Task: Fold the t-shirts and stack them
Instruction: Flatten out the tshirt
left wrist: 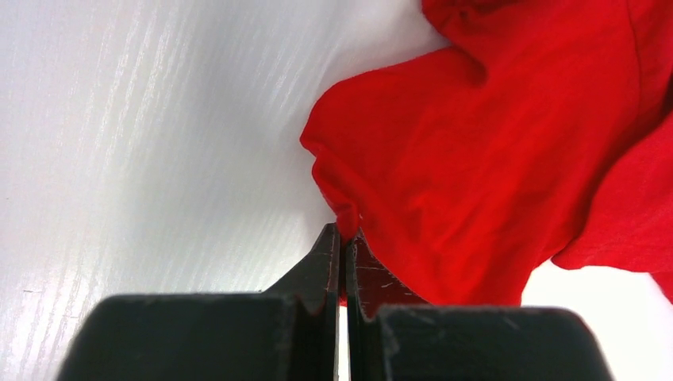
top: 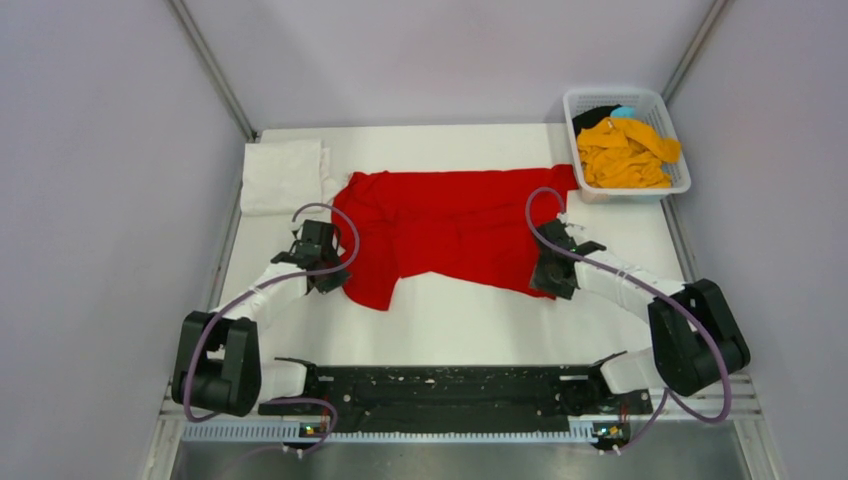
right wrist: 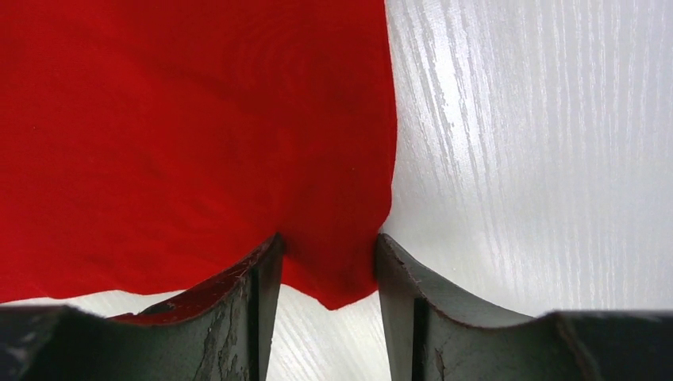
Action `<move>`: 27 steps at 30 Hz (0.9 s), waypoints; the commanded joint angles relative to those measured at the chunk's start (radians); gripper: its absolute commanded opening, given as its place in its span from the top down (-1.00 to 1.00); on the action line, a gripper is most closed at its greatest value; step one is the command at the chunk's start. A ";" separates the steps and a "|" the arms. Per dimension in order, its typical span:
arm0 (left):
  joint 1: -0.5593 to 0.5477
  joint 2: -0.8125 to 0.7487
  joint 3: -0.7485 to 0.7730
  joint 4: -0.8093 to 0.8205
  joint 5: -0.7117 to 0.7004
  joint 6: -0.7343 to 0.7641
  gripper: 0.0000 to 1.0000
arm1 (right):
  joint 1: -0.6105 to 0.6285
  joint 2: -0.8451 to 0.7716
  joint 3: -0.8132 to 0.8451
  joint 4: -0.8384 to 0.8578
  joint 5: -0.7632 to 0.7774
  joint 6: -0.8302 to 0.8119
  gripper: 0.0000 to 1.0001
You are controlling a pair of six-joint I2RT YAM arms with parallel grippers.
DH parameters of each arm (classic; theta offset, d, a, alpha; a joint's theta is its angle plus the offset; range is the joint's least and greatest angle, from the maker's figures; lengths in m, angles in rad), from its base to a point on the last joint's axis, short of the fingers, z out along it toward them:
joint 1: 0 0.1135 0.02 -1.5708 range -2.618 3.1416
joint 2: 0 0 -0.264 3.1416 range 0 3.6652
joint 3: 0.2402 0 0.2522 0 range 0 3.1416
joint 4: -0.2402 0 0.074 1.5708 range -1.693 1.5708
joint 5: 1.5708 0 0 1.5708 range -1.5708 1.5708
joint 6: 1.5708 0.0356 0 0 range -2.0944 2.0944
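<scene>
The bright red t-shirt point(top: 450, 225) lies spread and rumpled across the middle of the table. My left gripper point(top: 335, 275) is at its near-left part, shut on a pinch of its edge point(left wrist: 344, 234); red cloth point(left wrist: 476, 159) bunches to the right of the fingers. My right gripper point(top: 545, 275) is at the shirt's near-right corner. Its jaws point(right wrist: 327, 242) are open, with that red corner point(right wrist: 198, 135) lying between them. A folded white t-shirt point(top: 282, 175) lies at the far left. An orange-yellow t-shirt point(top: 625, 155) and a black one point(top: 595, 115) lie in the basket.
The white lattice basket point(top: 610, 93) stands at the far right corner, with a small blue item point(top: 622, 111) inside. Grey walls enclose the table on three sides. A black rail point(top: 440, 385) with the arm bases runs along the near edge.
</scene>
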 commanded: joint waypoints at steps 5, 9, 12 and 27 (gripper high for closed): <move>-0.001 -0.048 0.004 -0.010 -0.034 -0.007 1.00 | 0.046 0.071 0.015 -0.066 0.038 0.032 0.51; -0.001 -0.081 0.014 -0.014 -0.025 -0.003 1.00 | 0.046 0.042 0.057 -0.067 0.058 0.005 0.84; -0.001 -0.132 0.051 -0.007 -0.012 -0.009 1.00 | 0.047 0.007 0.139 -0.067 0.082 -0.045 0.98; -0.001 -0.405 0.384 0.242 -0.054 0.122 1.00 | -0.064 -0.237 0.583 0.022 0.184 -0.259 1.00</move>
